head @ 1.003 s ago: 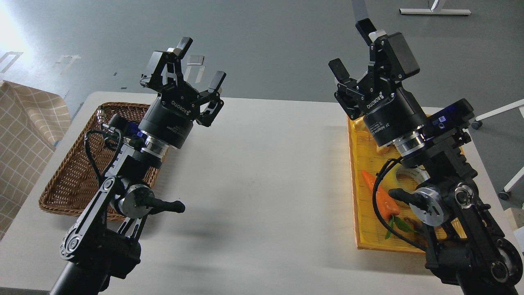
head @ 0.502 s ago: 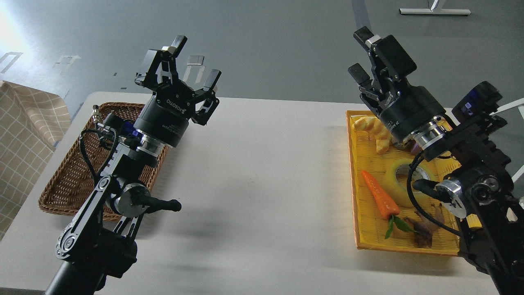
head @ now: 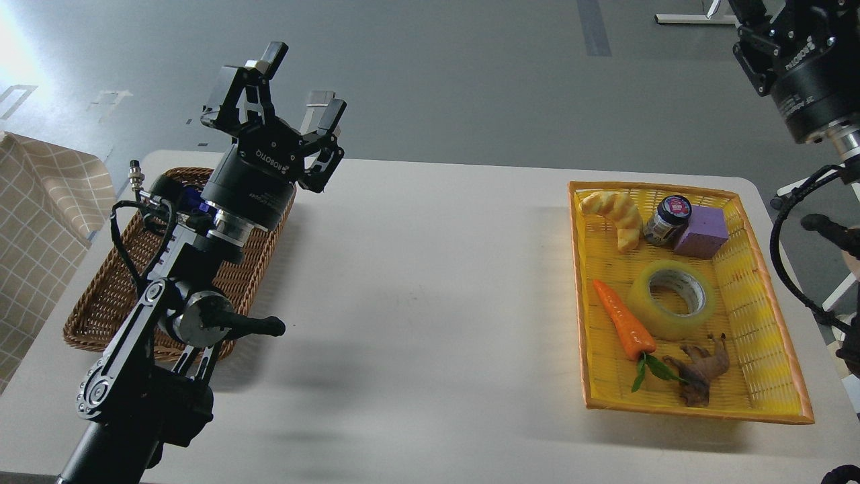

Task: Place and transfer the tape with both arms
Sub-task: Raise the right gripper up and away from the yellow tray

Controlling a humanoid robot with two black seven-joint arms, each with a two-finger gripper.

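Note:
The tape [head: 672,299], a yellowish translucent roll with a white core, lies flat in the middle of the yellow tray [head: 772,329] on the right side of the table. My left gripper [head: 302,84] is open and empty, raised above the far end of the wicker basket [head: 101,282], far from the tape. My right gripper [head: 799,60] is raised at the top right corner, beyond the tray's far right side. Its fingers are cut off by the view's edge.
The tray also holds an orange carrot [head: 621,321], a croissant [head: 615,212], a small dark jar [head: 668,218], a purple block [head: 702,232] and a brown figure [head: 702,370]. A checked cloth [head: 40,202] lies left of the table.
My right arm has swung up and to the right, off the tray, uncovering the tape and the other items. My left gripper has drifted slightly left and up, still open.

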